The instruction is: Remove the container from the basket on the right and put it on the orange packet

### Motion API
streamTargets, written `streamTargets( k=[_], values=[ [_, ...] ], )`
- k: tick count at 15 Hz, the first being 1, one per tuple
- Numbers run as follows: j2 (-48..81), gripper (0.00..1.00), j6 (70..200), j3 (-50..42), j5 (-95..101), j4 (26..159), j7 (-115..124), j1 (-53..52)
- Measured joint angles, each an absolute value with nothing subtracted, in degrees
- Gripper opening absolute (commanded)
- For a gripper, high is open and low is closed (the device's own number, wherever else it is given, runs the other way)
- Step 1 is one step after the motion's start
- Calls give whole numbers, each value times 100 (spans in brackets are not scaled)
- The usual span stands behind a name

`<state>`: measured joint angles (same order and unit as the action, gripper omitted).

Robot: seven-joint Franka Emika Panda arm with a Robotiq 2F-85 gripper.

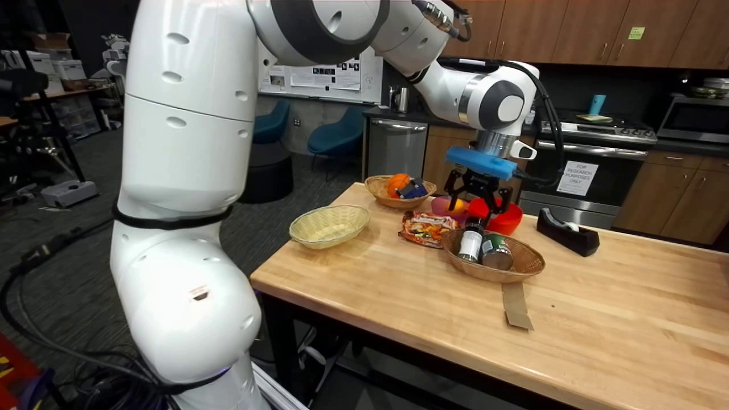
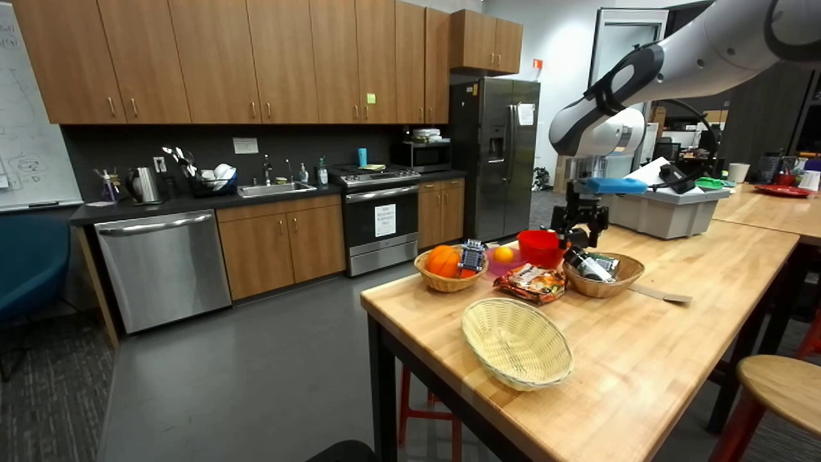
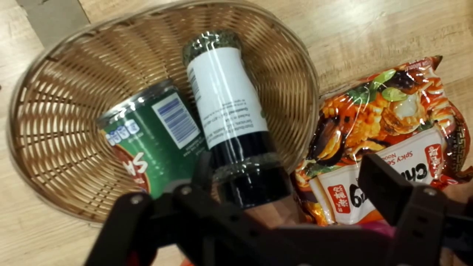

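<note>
In exterior view, you look from close beside white robot arm (image 1: 185, 125), down across pale wooden surface (image 1: 393, 285). In exterior view, slantwise over surface, pale-yellow woven basket (image 2: 516, 341) nearest you. Both face brown wooden cabinets (image 2: 215, 61), share surface. Wrist view: you look down, close, into brown oval woven basket (image 3: 122, 66), shared by all three.

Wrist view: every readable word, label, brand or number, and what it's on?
"Questions? Call": jar; number after it blurred.
"Distributed": jar.
"Packed in": jar.
"Spicy Se…": packet, rest covered.
"Noo…": packet, likewise.
"Ch…": packet, likewise.
"S": green can; next letter unclear.
Too small or blurred: other fine print on jar and can, packet's East Asian characters.
</note>
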<state>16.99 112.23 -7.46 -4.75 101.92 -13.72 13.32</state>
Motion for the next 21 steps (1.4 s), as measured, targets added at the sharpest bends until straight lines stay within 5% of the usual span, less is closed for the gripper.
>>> streamTargets(
  k=[7, 8, 10, 15, 21],
  values=[
    [1756, 100, 11546, -766, -519, 10391, -1437, 1389],
    [1791, 75, 11689, -778, -534, 10489, -1470, 1419],
    [1837, 68, 11961, -787, -580, 10645, -1557, 1486],
    [1902, 28, 12078, -763, -601, 10676, -1690, 1553],
    [1884, 24, 11380, -630, -592, 9715, -1510, 1292]
  ],
)
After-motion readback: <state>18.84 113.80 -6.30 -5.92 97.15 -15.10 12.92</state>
